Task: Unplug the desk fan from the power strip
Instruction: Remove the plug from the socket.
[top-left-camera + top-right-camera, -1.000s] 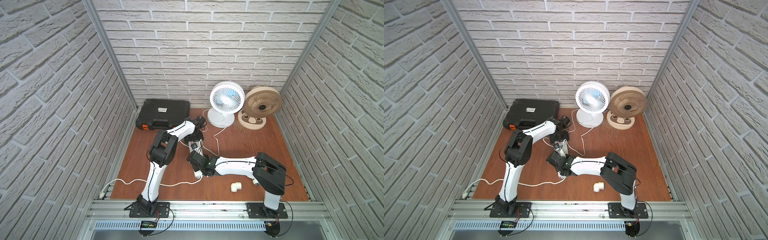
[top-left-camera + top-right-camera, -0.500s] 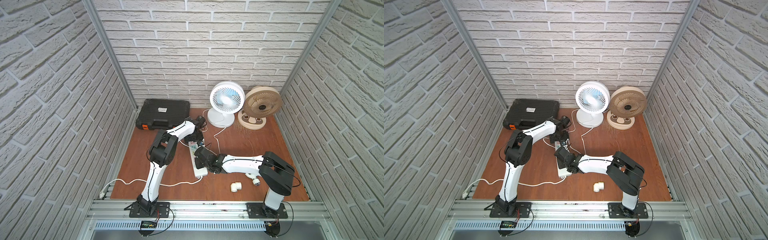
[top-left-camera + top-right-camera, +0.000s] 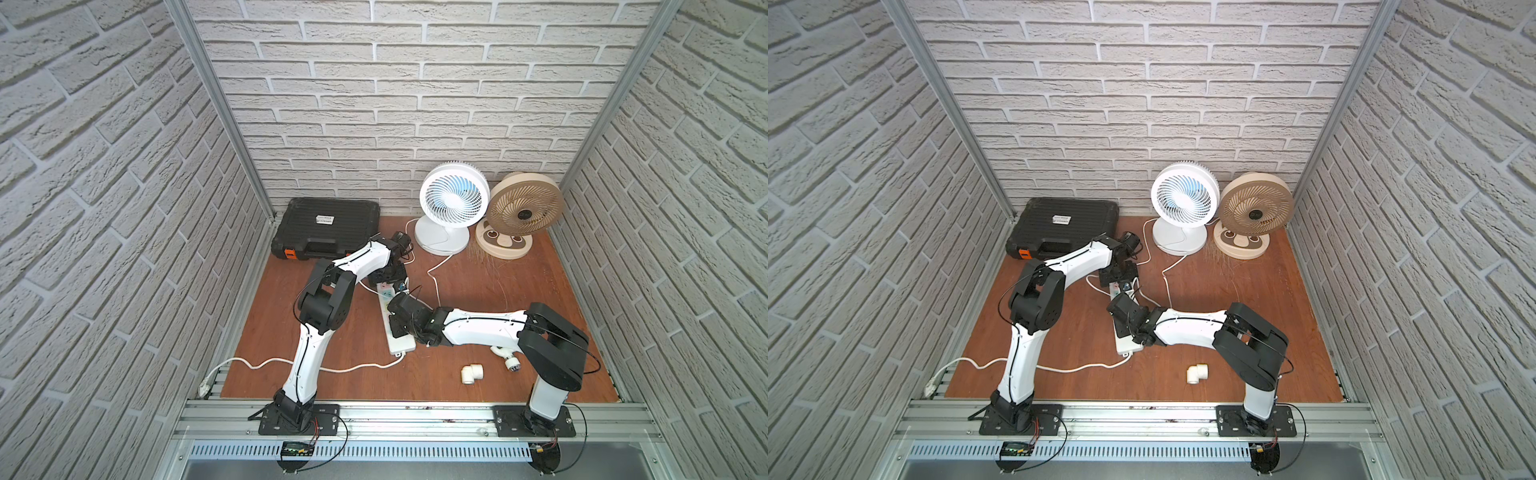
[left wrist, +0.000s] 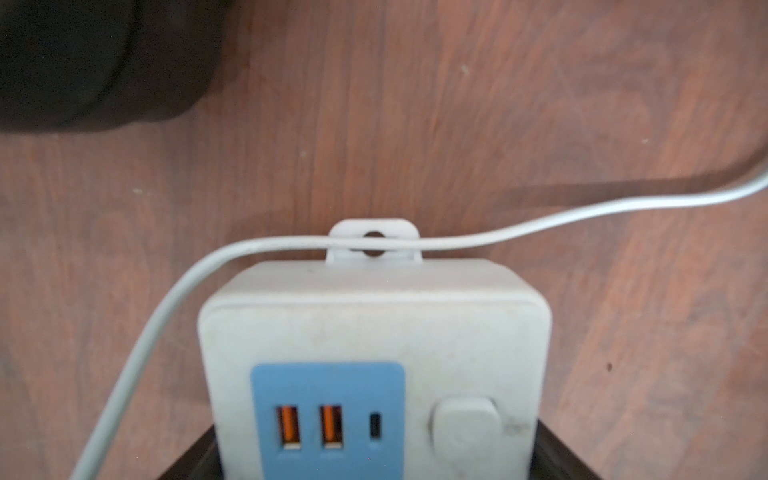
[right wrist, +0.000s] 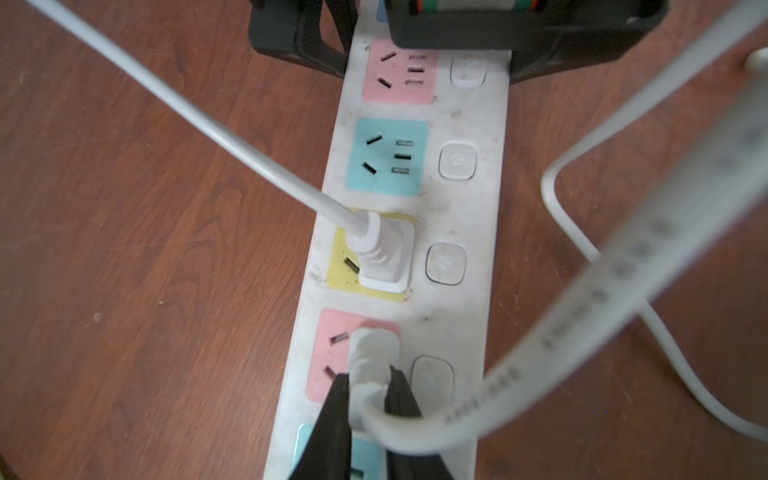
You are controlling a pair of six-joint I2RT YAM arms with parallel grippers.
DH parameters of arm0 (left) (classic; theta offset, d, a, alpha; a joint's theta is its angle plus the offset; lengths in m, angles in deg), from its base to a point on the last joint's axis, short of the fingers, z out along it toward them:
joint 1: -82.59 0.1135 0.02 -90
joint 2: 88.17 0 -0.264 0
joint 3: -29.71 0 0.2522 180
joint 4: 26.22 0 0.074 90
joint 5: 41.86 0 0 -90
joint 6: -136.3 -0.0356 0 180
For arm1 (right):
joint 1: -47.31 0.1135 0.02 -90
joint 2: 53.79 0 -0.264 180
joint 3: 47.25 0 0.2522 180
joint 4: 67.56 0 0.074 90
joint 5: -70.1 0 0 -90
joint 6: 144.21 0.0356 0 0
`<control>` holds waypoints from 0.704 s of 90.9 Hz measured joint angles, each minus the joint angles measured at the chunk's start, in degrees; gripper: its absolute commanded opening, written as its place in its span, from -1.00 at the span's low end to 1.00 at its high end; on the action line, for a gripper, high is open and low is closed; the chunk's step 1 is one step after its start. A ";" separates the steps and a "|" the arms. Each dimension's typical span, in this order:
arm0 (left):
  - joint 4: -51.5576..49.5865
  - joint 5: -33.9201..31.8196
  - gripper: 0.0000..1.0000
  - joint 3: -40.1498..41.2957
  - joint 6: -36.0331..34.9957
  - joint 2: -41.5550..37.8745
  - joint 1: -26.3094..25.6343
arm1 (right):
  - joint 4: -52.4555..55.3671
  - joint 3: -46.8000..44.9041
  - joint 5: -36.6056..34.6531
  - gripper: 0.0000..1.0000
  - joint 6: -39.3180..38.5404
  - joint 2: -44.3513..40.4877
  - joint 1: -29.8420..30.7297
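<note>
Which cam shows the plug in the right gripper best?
Right wrist: close up, white plug in a pink socket of the power strip, right gripper jaws clamped on it. Both top views: right arm hides it. Left wrist: only the strip's USB end.

Your power strip (image 3: 400,341) lies flat on the brown wood surface, long and white, with its panels running pink, teal, yellow, pink in the right wrist view. You've got a round-cord plug (image 5: 384,253) seated in the yellow panel and a flat-cord plug (image 5: 372,353) seated in the pink one just beside it. The white desk fan (image 3: 453,199) stands upright at the back wall, well apart from the strip.
</note>
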 measured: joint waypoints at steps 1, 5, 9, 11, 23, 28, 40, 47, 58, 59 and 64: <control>0.00 0.00 -1.00 0.00 -0.02 0.00 0.00 | 0.26 0.22 -0.28 -0.94 -0.15 0.15 0.13; 0.00 0.00 -1.00 0.00 -0.04 0.00 0.00 | 1.49 1.27 -1.79 -0.94 -0.57 0.79 0.83; -0.02 0.00 -1.00 0.00 -0.11 0.00 0.00 | 2.71 2.36 -3.41 -0.94 -1.27 1.44 1.53; -0.02 0.00 -1.00 0.00 -0.13 0.00 0.00 | 3.28 2.84 -4.26 -0.94 -1.62 1.79 1.88; -0.02 0.00 -1.00 0.00 -0.28 0.00 0.00 | 6.21 5.51 -8.85 -0.94 -3.48 3.76 3.76; -0.04 0.00 -1.00 0.00 -0.35 0.00 0.00 | 7.08 6.29 -10.25 -0.94 -4.09 4.35 4.28; -0.02 0.02 -1.00 0.00 -0.35 0.00 0.00 | 7.48 6.64 -11.45 -0.94 -4.52 4.74 4.72; -0.02 0.02 -1.00 0.00 -0.35 0.00 0.00 | 7.45 6.64 -11.54 -0.94 -4.57 4.74 4.76; -0.02 0.02 -1.00 0.02 -0.35 -0.02 0.00 | 7.32 6.58 -11.50 -0.95 -4.55 4.74 4.74; -0.02 0.02 -1.00 0.02 -0.35 -0.02 0.00 | 7.23 6.54 -11.47 -0.94 -4.52 4.74 4.74; -0.02 0.02 -1.00 0.02 -0.35 -0.04 0.00 | 7.15 6.45 -11.45 -0.94 -4.35 4.74 4.74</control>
